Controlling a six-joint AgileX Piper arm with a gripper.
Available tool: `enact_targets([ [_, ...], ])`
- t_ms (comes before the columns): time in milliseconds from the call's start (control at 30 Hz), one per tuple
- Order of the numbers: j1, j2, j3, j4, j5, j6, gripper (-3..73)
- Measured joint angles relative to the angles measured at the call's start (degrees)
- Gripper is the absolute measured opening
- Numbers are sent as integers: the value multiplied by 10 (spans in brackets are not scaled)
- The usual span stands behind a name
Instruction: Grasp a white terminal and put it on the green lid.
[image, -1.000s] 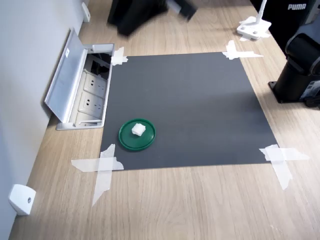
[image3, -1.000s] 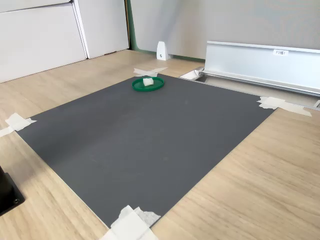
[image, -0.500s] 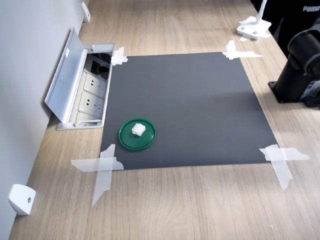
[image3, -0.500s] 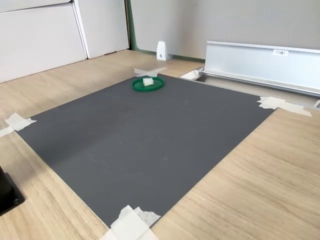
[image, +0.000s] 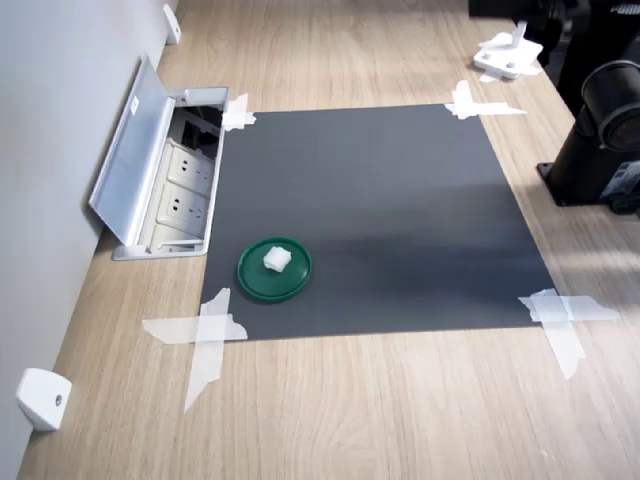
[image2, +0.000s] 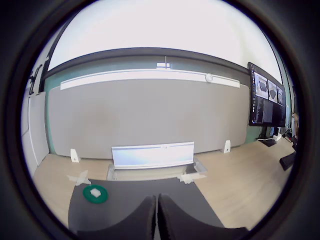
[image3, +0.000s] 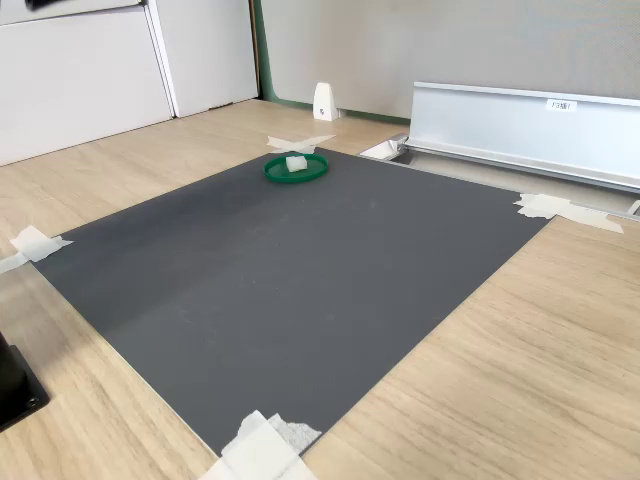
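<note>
- The white terminal sits on the green lid, slightly toward 11 o'clock from the lid's centre in the first exterior view; the second exterior view shows the same terminal resting inside the lid's rim.
- The lid lies near the 7 o'clock corner of a dark mat taped to the wooden counter.
- In the wrist view the end effector is raised well clear of the lid, its fingers pressed together and holding nothing.
- Judged from this, placement looks complete; nothing appears left except parking the arm.
</note>
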Motion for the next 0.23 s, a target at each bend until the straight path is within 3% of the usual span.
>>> enact_targets([
  [233, 0, -46, 78, 12, 3, 0, -7],
])
